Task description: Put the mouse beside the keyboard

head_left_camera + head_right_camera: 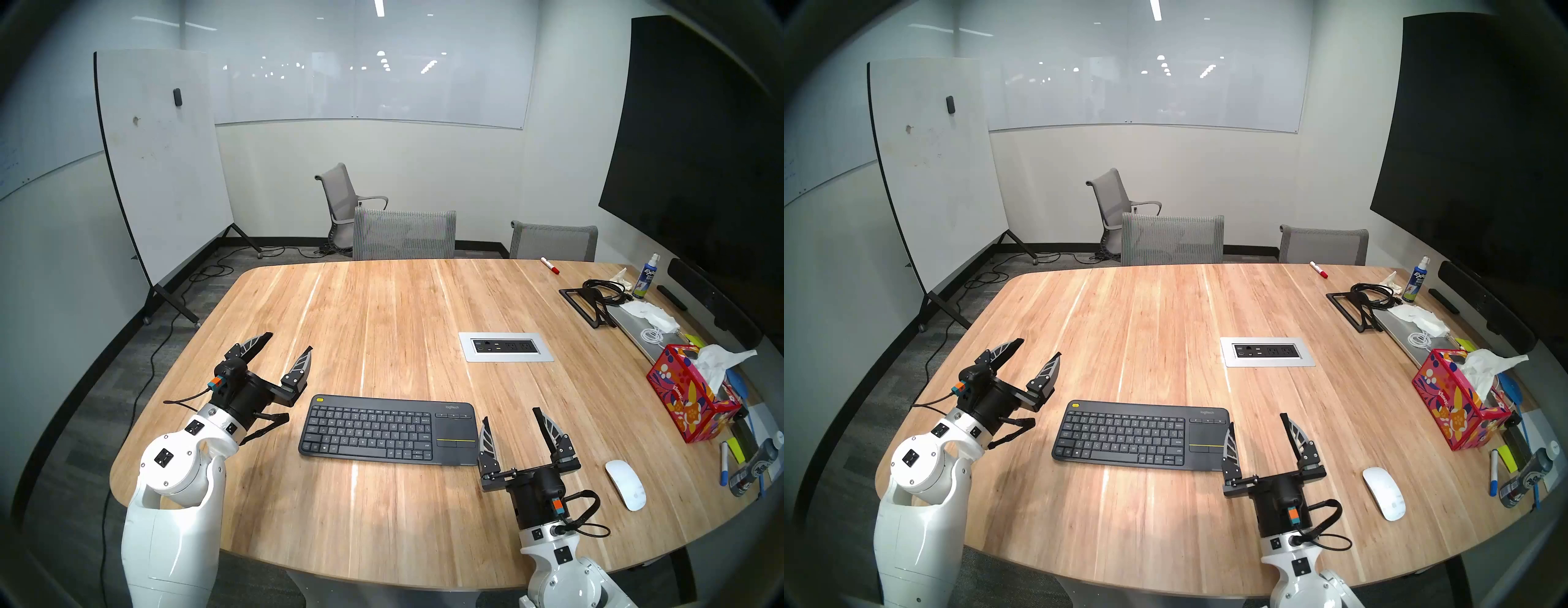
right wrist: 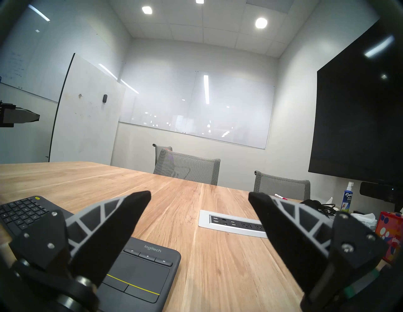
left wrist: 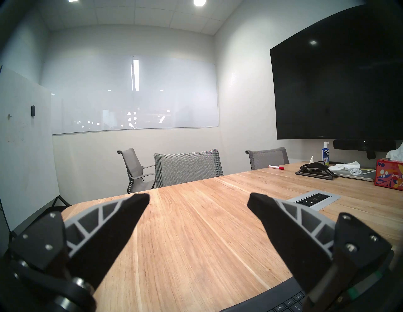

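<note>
The glossy white mouse (image 1: 625,484) (image 1: 1384,493) lies on the wooden table near its right front edge. The dark grey Logitech keyboard (image 1: 388,429) (image 1: 1142,435) (image 2: 139,272) lies at the front middle, touchpad end toward the right; its corner shows in the left wrist view (image 3: 281,301). My right gripper (image 1: 511,414) (image 1: 1257,420) (image 2: 199,197) is open and empty, hovering between the keyboard's touchpad end and the mouse, left of the mouse. My left gripper (image 1: 290,342) (image 1: 1040,347) (image 3: 198,199) is open and empty, left of the keyboard.
A power outlet panel (image 1: 505,346) is set in the table behind the keyboard. A red tissue box (image 1: 689,397), markers, a can, a silver laptop (image 1: 645,331), a stand with cables (image 1: 594,299) and a spray bottle (image 1: 645,276) crowd the right side. Chairs (image 1: 405,233) stand at the far edge.
</note>
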### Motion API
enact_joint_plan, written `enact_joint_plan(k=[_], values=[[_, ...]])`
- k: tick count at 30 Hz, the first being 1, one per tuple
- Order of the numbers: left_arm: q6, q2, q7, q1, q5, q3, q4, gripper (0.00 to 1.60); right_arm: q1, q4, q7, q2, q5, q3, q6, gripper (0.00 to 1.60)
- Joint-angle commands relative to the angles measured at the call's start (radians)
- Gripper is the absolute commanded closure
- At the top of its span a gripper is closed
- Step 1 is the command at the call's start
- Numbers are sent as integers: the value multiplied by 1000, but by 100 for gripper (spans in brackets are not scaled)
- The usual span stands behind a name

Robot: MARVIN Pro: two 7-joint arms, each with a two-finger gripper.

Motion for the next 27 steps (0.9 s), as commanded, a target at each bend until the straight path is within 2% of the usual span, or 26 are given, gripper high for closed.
enact_joint_plan(k=[1, 4, 5, 7, 8, 9, 11, 13, 14, 27], values=[[-1, 0, 0, 0, 0, 0, -15, 0, 2, -15, 1, 2, -2, 1, 0, 0], [-1, 0, 0, 0, 0, 0, -15, 0, 7, -10, -4, 2, -9, 2, -12, 0], [-1, 0, 0, 0, 0, 0, -15, 0, 13, -7, 21, 28, 12, 3, -41, 0], [-1, 0, 0, 0, 0, 0, -15, 0, 18, -16, 11, 39, -30, 21, -42, 0], [-1, 0, 0, 0, 0, 0, -15, 0, 15, -27, 8, 37, -19, 27, -30, 0], [-1, 0, 0, 0, 0, 0, -14, 0, 14, -32, 0, 38, -50, 36, -25, 0], [-2, 0, 0, 0, 0, 0, -14, 0, 15, -31, 0, 46, -66, 42, -31, 0], [-1, 0, 0, 0, 0, 0, -15, 0, 4, -46, 2, 47, -43, 55, -16, 0], [-1, 0, 0, 0, 0, 0, -14, 0, 1, -44, -2, 57, -75, 68, -21, 0], [-2, 0, -1, -1, 0, 0, -14, 0, -165, -76, -19, 119, -38, 247, -28, 0]])
